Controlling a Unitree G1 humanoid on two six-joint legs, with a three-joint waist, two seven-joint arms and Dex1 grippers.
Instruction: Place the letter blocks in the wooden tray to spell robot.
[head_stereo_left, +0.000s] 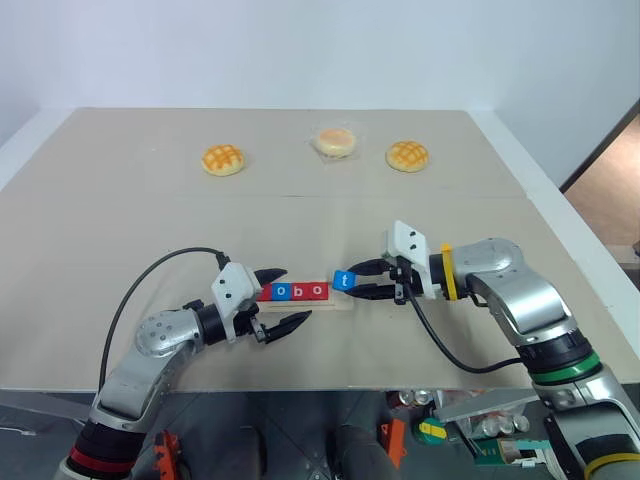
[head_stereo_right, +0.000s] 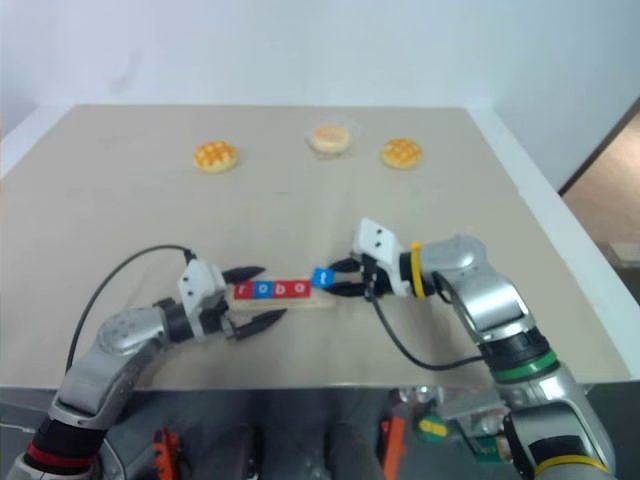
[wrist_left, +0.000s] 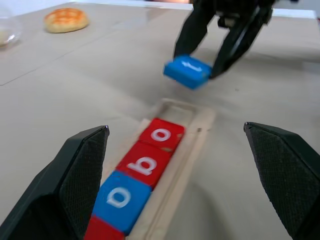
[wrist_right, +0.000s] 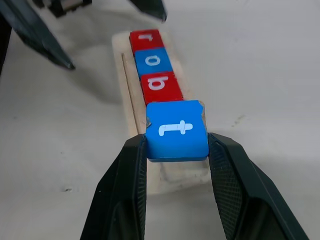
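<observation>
Left gripper (head_stereo_left: 278, 299) jaws wide (level); right gripper (head_stereo_left: 366, 280) jaws clamped.

I'm looking at the wooden tray (wrist_right: 131, 107): pale, smooth, matt wood. In it the letter blocks (wrist_right: 154, 61) look like smooth plastic with a slight sheen. Just beyond the tray's end, the right gripper's (wrist_right: 177, 150) black fingers (wrist_right: 231, 187) show a finely textured matt surface.

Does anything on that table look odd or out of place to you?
Only one thing: the blue t block is not in the wooden tray with the other four letters. The right end effector holds it in the air over the tray's empty end. The three buns lie apart at the far side.
</observation>
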